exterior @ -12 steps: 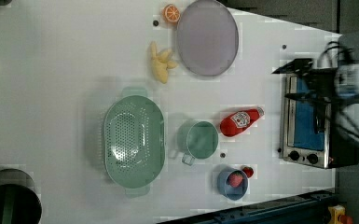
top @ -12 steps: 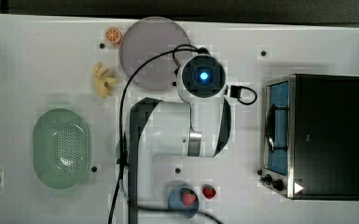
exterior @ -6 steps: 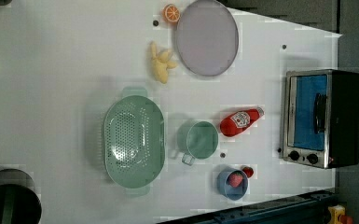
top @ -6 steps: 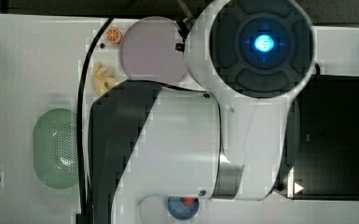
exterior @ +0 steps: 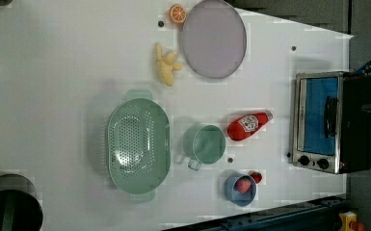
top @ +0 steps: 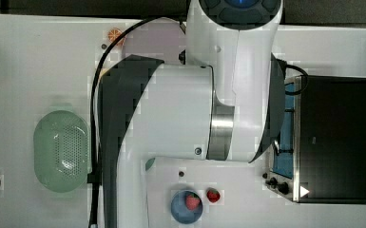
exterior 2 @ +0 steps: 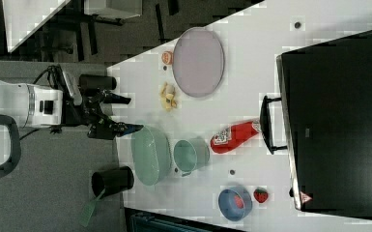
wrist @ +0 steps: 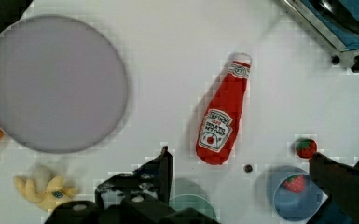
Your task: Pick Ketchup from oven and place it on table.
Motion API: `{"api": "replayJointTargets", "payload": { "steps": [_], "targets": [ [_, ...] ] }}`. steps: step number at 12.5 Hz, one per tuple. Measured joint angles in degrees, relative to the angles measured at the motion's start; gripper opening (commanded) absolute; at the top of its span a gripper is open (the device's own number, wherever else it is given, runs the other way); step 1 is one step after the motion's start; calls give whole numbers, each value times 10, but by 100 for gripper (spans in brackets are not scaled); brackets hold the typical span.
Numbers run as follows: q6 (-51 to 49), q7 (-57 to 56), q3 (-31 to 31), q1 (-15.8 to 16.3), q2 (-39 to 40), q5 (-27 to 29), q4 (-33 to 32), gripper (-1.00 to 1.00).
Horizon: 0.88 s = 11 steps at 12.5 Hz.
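Note:
The Ketchup (exterior: pixel 248 126) is a red bottle with a white label, and it lies on its side on the white table (exterior: pixel 53 110). Its cap points at the oven (exterior: pixel 327 122), which stands at the left view's right with its blue glass front towards the bottle. In the right view the Ketchup (exterior 2: pixel 234 136) lies just off the oven's (exterior 2: pixel 338 121) handle. My gripper (exterior 2: pixel 125 114) hangs far from the tabletop, open and holding nothing. The wrist view looks down on the Ketchup (wrist: pixel 221 121), with my gripper (wrist: pixel 240 156) spread wide and its dark fingertips (wrist: pixel 163 161) short of the bottle's base.
A green colander (exterior: pixel 137 144), a green cup (exterior: pixel 207 144) and a blue bowl (exterior: pixel 241 188) with a strawberry stand near the bottle. A grey plate (exterior: pixel 213 38), an orange slice (exterior: pixel 177 13) and a yellow toy (exterior: pixel 166 70) lie further along. My arm (top: pixel 195 118) covers the top view's middle.
The arm has risen towards the top camera and looms much larger. It has drawn back to the right edge of the left view. The Ketchup has not moved.

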Motion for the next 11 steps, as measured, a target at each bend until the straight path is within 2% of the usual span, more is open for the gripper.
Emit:
{"api": "replayJointTargets", "payload": {
  "steps": [1, 7, 9, 11],
  "targets": [
    [25, 0, 4, -4, -1, 4, 3, 100],
    [10, 0, -16, -5, -9, 17, 2, 100],
    [5, 0, -14, -5, -19, 6, 2, 100],
    [-3, 1, -1, -11, -23, 18, 9, 100]
  ]
}}
